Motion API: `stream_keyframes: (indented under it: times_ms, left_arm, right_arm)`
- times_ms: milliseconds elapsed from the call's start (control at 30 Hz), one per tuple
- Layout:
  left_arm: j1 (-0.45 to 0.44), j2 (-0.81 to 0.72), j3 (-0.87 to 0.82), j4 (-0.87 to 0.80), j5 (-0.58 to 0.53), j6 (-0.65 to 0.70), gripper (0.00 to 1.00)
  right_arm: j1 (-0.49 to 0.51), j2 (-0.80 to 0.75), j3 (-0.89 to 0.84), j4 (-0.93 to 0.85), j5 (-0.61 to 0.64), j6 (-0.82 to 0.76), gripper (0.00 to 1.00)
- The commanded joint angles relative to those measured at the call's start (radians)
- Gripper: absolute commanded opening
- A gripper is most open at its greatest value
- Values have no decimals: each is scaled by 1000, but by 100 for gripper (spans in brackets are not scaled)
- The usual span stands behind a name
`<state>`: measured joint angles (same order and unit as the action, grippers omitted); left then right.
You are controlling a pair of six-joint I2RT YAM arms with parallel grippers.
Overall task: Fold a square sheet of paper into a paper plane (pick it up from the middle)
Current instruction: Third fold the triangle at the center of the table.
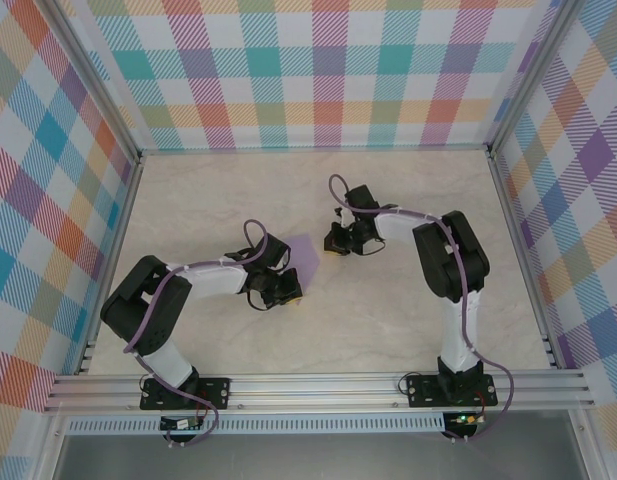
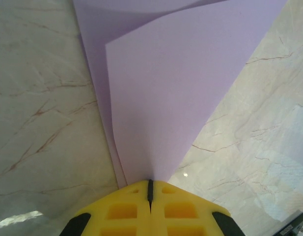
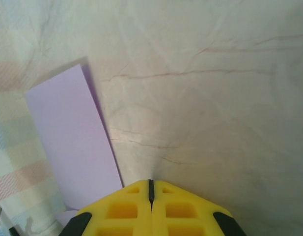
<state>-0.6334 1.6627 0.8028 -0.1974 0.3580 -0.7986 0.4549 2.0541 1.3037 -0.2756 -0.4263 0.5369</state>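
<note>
The square sheet of paper [image 1: 308,257] is pale lavender and lies mid-table between the two arms. In the left wrist view the sheet [image 2: 161,98] curls over itself in two layers, and both layers narrow down under the closed yellow jaws of my left gripper [image 2: 150,189], which rests shut on top of its near corner. From above, the left gripper [image 1: 289,292] sits at the sheet's near-left edge. My right gripper [image 1: 334,246] is at the sheet's right edge. In the right wrist view its jaws [image 3: 151,189] are shut with nothing between them, and the lavender sheet [image 3: 72,142] lies just to their left.
The marble-patterned tabletop [image 1: 408,310] is bare around the arms. Aluminium rails [image 1: 318,385] frame the table, with plaid walls [image 1: 318,70] on three sides.
</note>
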Motion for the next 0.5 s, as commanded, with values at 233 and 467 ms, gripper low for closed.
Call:
stream_keyframes:
  times_ms: [233, 467]
  left_arm:
    - [-9, -108, 107, -182, -157, 113, 11]
    - [-9, -15, 170, -165, -241, 100, 5]
  right_arm:
    - [-1, -255, -244, 135, -137, 131, 28]
    - [35, -252, -316, 221, -154, 211, 41]
